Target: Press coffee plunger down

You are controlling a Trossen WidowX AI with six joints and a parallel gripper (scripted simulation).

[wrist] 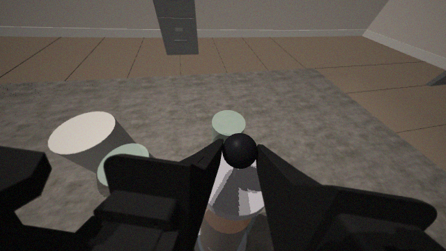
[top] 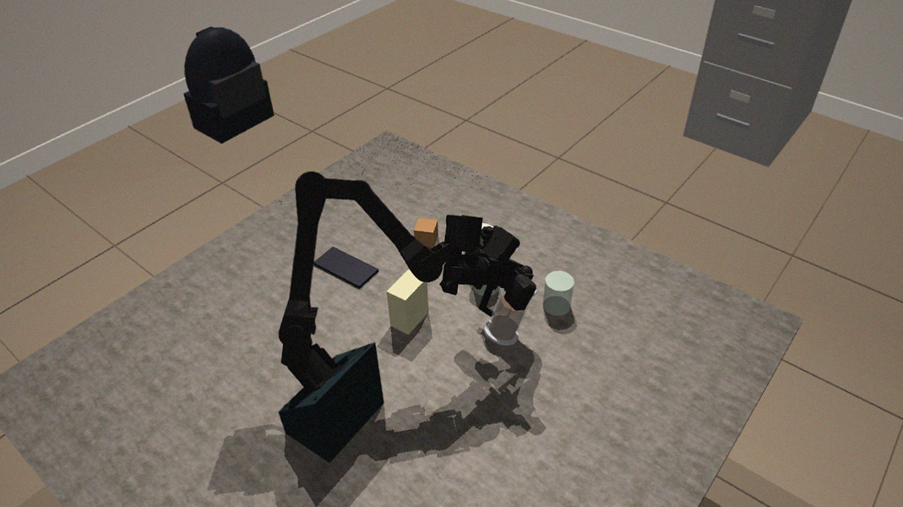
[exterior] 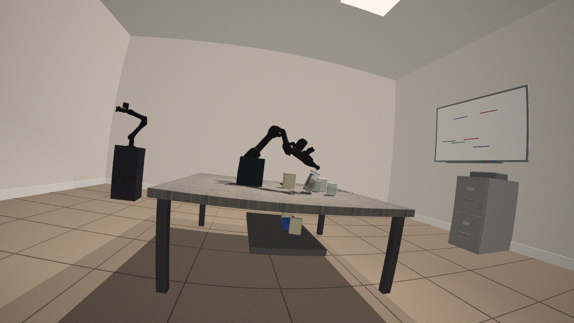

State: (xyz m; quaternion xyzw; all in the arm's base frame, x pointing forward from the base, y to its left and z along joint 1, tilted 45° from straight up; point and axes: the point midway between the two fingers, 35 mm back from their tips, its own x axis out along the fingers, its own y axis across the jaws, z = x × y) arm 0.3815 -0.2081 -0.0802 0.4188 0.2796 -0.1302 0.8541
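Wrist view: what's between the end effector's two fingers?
The black plunger knob of the coffee press sits clamped between the end effector fingers, clearest in the wrist view.

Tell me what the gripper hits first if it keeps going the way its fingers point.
The gripper, shut on the plunger knob, points toward the pale green cylinder just beyond; likely that first, though depth is unclear.

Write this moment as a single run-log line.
gripper: shut on plunger knob | coffee press: tilted, not upright | plunger: not fully down | release: not yet done
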